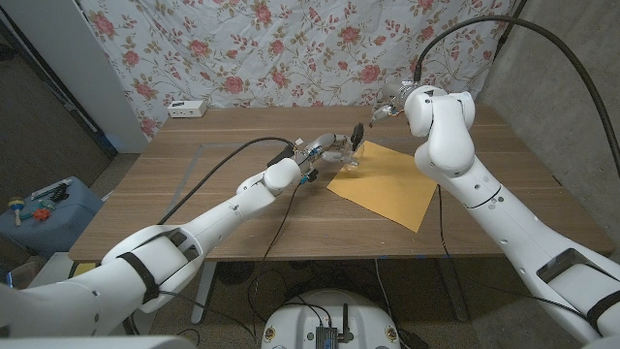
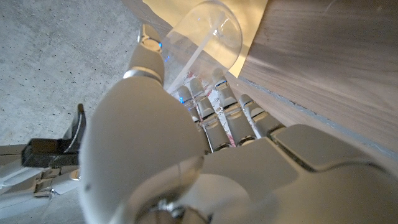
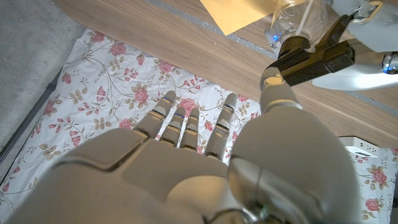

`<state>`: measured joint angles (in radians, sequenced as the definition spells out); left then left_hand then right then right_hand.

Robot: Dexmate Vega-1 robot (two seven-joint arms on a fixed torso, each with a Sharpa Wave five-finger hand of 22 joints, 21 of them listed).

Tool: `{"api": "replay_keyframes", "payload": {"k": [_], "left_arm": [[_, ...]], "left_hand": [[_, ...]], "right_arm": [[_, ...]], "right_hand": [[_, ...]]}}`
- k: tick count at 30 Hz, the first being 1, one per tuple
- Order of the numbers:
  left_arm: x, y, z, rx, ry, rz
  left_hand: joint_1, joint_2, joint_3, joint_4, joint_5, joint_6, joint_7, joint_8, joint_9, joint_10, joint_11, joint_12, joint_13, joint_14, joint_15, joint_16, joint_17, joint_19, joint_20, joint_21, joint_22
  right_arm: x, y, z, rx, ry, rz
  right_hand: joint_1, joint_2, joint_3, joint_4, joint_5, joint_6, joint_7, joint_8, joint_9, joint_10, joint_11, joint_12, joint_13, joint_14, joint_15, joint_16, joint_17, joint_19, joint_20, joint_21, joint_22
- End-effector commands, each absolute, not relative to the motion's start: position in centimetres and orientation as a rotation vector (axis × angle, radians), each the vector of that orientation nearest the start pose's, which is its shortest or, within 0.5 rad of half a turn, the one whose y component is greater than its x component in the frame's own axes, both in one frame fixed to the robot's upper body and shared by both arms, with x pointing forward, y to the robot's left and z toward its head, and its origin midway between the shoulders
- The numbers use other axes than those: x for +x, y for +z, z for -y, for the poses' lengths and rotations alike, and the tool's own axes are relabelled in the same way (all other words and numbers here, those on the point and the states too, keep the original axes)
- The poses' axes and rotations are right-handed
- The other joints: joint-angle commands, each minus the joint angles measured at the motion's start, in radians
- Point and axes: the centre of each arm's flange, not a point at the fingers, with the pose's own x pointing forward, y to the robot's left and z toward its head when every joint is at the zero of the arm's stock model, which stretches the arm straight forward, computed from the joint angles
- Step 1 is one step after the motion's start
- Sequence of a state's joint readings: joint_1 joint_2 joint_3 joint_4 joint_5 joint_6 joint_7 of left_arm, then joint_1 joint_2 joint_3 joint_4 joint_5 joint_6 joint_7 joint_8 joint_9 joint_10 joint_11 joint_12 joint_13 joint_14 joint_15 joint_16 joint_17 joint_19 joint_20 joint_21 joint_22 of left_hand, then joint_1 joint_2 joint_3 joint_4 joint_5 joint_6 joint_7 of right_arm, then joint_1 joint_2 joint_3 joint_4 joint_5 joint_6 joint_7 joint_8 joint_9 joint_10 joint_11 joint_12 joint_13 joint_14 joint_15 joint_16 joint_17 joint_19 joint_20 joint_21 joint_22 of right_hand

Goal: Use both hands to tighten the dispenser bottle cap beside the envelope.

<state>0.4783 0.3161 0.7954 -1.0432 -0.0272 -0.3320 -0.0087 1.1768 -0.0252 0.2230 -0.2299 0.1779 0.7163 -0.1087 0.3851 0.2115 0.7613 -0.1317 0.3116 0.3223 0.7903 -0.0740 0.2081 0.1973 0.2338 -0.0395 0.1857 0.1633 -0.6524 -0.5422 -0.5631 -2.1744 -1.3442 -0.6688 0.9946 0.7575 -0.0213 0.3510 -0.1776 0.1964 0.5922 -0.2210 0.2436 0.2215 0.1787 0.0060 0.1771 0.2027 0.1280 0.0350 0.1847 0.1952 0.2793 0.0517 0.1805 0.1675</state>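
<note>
A blue case [image 1: 48,208] with tools sits on the floor at the far left, below the table edge. A white power strip [image 1: 188,109] lies at the back of the wooden table [image 1: 194,194], against the floral curtain [image 1: 291,48].

The left arm reaches across the table toward its middle. The left hand [image 1: 325,152] grasps the clear dispenser bottle [image 1: 351,155]; in the left wrist view its fingers [image 2: 214,118] wrap the transparent bottle body [image 2: 205,37], whose inner tube is visible. The bottle stands at the far-left side of the yellow envelope [image 1: 387,184], at or just over its edge.

The black dispenser cap [image 1: 357,133] sits on top of the bottle. In the right wrist view the cap [image 3: 314,59] and its nozzle lie just beside the right thumb; contact cannot be confirmed.

The right hand [image 1: 395,101] hovers above the envelope's far edge, near the bottle top. Its fingers [image 3: 180,124] are extended and spread, holding nothing.
</note>
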Motion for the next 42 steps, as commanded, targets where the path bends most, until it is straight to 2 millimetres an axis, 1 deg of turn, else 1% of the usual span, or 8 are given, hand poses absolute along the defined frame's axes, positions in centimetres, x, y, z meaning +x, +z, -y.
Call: {"api": "replay_keyframes", "payload": {"k": [1,6,12,17,24,27,30,42], "left_arm": [[68.0,0.7,-7.4,0.707,-0.47,0.708],[67.9,0.6,-7.4,0.706,-0.471,0.704],[67.9,0.6,-7.4,0.707,-0.469,0.701],[67.9,0.6,-7.3,0.707,-0.47,0.698],[68.0,0.7,-7.1,0.708,-0.474,0.699],[68.1,0.7,-6.9,0.709,-0.476,0.699],[68.2,0.8,-6.9,0.709,-0.477,0.699],[68.3,0.8,-6.6,0.71,-0.481,0.699]], "left_hand": [[-0.082,0.124,0.085,0.078,0.006,0.165,0.017,0.023,0.003,0.084,-0.035,0.003,0.206,0.026,-0.109,0.008,0.004,0.009,-0.094,-0.003,0.001],[-0.082,0.125,0.085,0.078,0.006,0.164,0.017,0.023,0.003,0.084,-0.036,0.003,0.206,0.026,-0.109,0.009,0.005,0.009,-0.094,-0.003,0.001],[-0.083,0.125,0.086,0.079,0.006,0.163,0.016,0.022,0.003,0.085,-0.034,0.002,0.207,0.025,-0.11,0.008,0.005,0.009,-0.094,-0.003,0.001],[-0.083,0.126,0.086,0.079,0.006,0.162,0.014,0.022,0.003,0.083,-0.034,0.001,0.207,0.025,-0.108,0.008,0.005,0.009,-0.093,-0.003,0.001],[-0.085,0.124,0.085,0.079,0.006,0.166,0.014,0.023,0.003,0.086,-0.036,0.001,0.208,0.027,-0.109,0.008,0.004,0.01,-0.096,-0.003,0.001],[-0.086,0.125,0.086,0.08,0.006,0.166,0.015,0.023,0.003,0.084,-0.034,0.0,0.208,0.027,-0.109,0.007,0.004,0.009,-0.094,-0.003,0.001],[-0.085,0.126,0.087,0.079,0.006,0.165,0.014,0.022,0.003,0.085,-0.031,0.0,0.209,0.027,-0.108,0.008,0.004,0.009,-0.093,-0.003,0.001],[-0.086,0.127,0.088,0.08,0.006,0.165,0.015,0.022,0.003,0.086,-0.034,0.0,0.21,0.026,-0.11,0.007,0.005,0.008,-0.093,-0.003,0.001]], "right_arm": [[49.2,14.0,16.9,-1.611,-0.093,0.296],[49.4,13.9,17.2,-1.61,-0.057,0.317],[49.9,13.8,17.5,-1.598,0.008,0.331],[50.2,13.7,17.5,-1.594,0.032,0.347],[50.5,13.5,17.6,-1.572,0.058,0.386],[50.6,13.5,17.7,-1.56,0.08,0.394],[50.7,13.5,17.7,-1.559,0.098,0.398],[51.2,13.4,17.4,-1.548,0.158,0.409]], "right_hand": [[0.028,-0.001,0.013,0.004,0.011,-0.029,0.0,-0.01,0.004,-0.041,0.003,-0.002,0.003,-0.035,0.015,-0.003,0.004,-0.029,0.017,-0.005,0.002],[0.056,-0.005,0.022,0.003,0.016,-0.056,-0.001,-0.019,0.004,-0.065,-0.003,0.002,0.003,-0.067,0.023,-0.004,0.005,-0.058,0.039,-0.006,0.002],[0.088,-0.014,0.032,0.003,0.025,-0.099,-0.001,-0.033,0.001,-0.111,-0.002,0.002,0.004,-0.112,0.046,-0.004,0.006,-0.088,0.054,-0.005,0.001],[0.14,-0.014,0.05,-0.001,0.038,-0.138,-0.002,-0.043,-0.002,-0.161,-0.002,0.001,0.003,-0.147,0.059,-0.002,0.004,-0.11,0.064,-0.002,0.001],[0.198,-0.018,0.067,-0.002,0.049,-0.142,-0.002,-0.037,-0.003,-0.23,-0.007,-0.002,0.001,-0.189,0.07,-0.004,0.001,-0.127,0.07,0.0,0.0],[0.221,-0.018,0.072,-0.001,0.052,-0.134,-0.002,-0.032,-0.004,-0.259,-0.008,-0.002,0.0,-0.219,0.084,-0.007,-0.001,-0.134,0.07,0.0,0.0],[0.237,-0.017,0.076,0.0,0.054,-0.128,-0.002,-0.029,-0.004,-0.279,-0.019,-0.002,-0.001,-0.234,0.088,-0.007,-0.002,-0.141,0.071,0.0,0.0],[0.271,-0.012,0.085,0.001,0.057,-0.104,-0.002,-0.019,-0.003,-0.304,-0.031,0.002,-0.003,-0.264,0.094,-0.006,-0.002,-0.156,0.071,-0.001,0.0]]}}
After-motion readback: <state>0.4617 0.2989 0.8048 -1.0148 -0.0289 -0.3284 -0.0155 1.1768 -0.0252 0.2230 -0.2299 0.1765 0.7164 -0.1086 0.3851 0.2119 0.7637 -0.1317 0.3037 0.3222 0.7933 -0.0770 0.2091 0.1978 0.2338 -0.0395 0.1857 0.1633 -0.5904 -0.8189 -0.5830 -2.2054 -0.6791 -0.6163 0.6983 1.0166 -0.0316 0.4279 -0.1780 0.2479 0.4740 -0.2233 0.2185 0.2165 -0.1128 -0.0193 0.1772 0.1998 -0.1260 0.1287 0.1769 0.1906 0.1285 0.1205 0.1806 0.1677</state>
